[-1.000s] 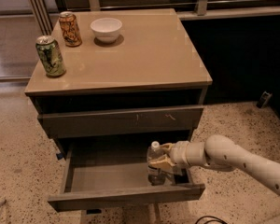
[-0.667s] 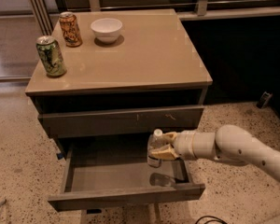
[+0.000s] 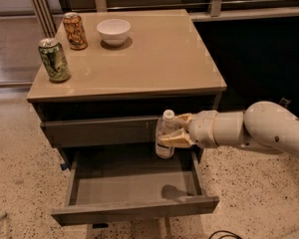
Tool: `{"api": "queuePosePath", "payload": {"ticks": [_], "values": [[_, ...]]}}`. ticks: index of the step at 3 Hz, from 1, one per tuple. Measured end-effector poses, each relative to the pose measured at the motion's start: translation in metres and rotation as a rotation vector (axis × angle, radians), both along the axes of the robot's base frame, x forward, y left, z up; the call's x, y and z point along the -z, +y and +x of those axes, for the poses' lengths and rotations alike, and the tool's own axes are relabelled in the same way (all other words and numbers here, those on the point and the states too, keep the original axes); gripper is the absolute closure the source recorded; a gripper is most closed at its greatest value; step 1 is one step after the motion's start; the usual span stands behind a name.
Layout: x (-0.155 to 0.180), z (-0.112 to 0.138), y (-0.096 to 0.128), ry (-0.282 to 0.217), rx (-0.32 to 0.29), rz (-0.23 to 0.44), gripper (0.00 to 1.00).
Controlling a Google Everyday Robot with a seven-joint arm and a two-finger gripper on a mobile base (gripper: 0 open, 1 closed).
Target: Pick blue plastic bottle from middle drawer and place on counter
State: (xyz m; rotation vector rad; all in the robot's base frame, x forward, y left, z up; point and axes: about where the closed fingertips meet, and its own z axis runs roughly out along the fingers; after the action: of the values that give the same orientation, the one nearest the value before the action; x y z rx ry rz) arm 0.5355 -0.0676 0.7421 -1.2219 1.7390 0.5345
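The blue plastic bottle (image 3: 165,136) is a small clear bottle with a white cap. My gripper (image 3: 172,131) is shut on it from the right and holds it upright in the air, above the open middle drawer (image 3: 134,210) and in front of the closed drawer front above. The bottle's shadow falls on the drawer floor. The counter (image 3: 154,59) is the glossy tan top of the cabinet, above and behind the bottle.
On the counter stand a green can (image 3: 54,59) at the left edge, an orange can (image 3: 75,31) behind it and a white bowl (image 3: 113,31) at the back. My white arm (image 3: 254,131) reaches in from the right. A speckled floor surrounds the cabinet.
My gripper has lifted the bottle up out of the drawer, from near the drawer floor to the height of the drawer front above. The drawer and the counter items have not moved.
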Motion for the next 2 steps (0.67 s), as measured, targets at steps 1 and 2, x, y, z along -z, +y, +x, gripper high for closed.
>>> {"api": "queuePosePath", "payload": {"ticks": [1,2], "values": [[-0.033,-0.005,-0.005,0.008,-0.001,0.013,1.00],[-0.136,-0.014,-0.019,0.015,0.010,0.032,1.00]]}}
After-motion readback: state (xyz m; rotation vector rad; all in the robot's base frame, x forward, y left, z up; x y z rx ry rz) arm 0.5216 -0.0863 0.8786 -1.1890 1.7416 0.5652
